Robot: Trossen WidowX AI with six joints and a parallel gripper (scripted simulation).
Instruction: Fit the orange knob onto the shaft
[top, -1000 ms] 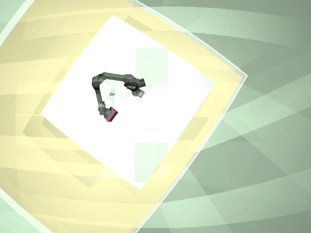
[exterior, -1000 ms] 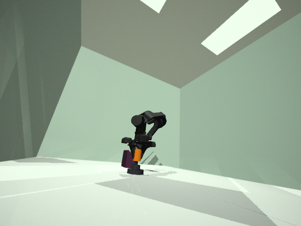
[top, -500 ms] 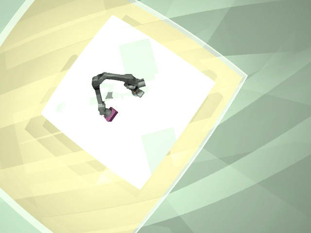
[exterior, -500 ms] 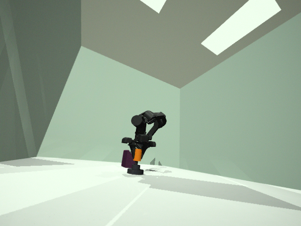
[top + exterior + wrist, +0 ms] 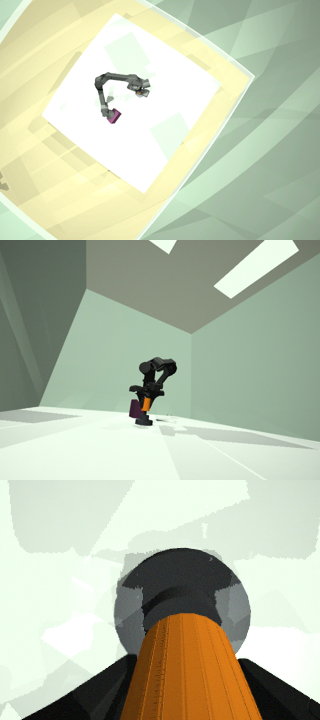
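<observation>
Claw [image 5: 146,405] [image 5: 186,666] clamped on orange knob [image 5: 139,93] [image 5: 146,404] [image 5: 187,670]; round pedestal [image 5: 139,95] [image 5: 143,421] [image 5: 180,570] just below it, knob not down on it; magenta block [image 5: 114,116] [image 5: 134,408] off to the claw's side, under the arm's base, nothing seen between knob and pedestal except shaft area, hole hidden

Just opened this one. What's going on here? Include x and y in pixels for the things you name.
A WidowX arm's gripper [image 5: 186,666] is shut on an orange knob [image 5: 139,93] [image 5: 146,404] [image 5: 186,665], holding it over a dark round pedestal [image 5: 139,96] [image 5: 143,422] [image 5: 182,565]. In the exterior view the knob's lower end is above the pedestal's raised centre, so it is not fully down. Whether the flat sides line up cannot be seen.
</observation>
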